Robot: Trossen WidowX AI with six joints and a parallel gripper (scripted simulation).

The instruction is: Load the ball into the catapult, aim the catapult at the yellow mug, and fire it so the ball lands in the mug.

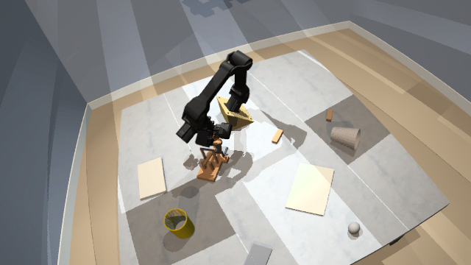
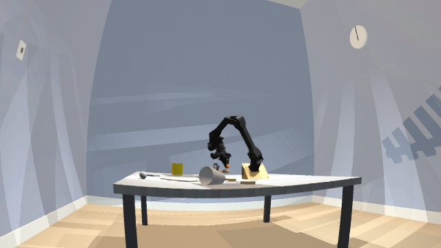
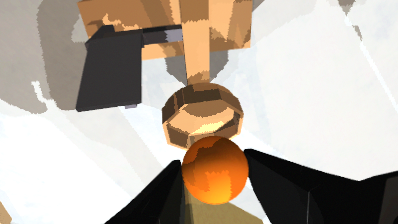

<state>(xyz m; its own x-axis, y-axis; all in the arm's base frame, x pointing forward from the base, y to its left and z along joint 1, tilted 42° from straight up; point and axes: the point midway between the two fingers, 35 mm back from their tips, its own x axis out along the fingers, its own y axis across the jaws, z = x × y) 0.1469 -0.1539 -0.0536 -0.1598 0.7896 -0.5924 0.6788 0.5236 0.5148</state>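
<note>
Gripping a smooth orange ball [image 2: 227, 166] [image 3: 215, 170] between its two dark fingers, the black parallel-jaw gripper [image 2: 225, 163] [image 3: 212, 162] hangs just beside the cup-shaped brown wooden holder [image 3: 202, 117] at the end of the catapult's arm. In the wrist view the ball overlaps the near rim of that cup; whether the two touch, I cannot tell. The brown wooden catapult [image 1: 210, 170] [image 3: 230, 25] stands on the pale marbled table [image 1: 257, 206] [image 2: 293, 182], with a flat dark plate [image 3: 111, 70] beside its throwing arm. Well apart from it stands the upright, open-topped yellow mug [image 1: 180, 224] [image 2: 177, 169], between a cream rectangular board [image 1: 151, 178] and a grey flat block [image 1: 259, 255]. Across the table, a pale grey tapered cup [image 1: 345, 138] [image 2: 211, 176] lies on its side near a small brown wooden block [image 1: 329, 115] [image 2: 248, 182], and a grey ball [image 1: 354, 227] [image 2: 142, 175] rests near the table's edge.
</note>
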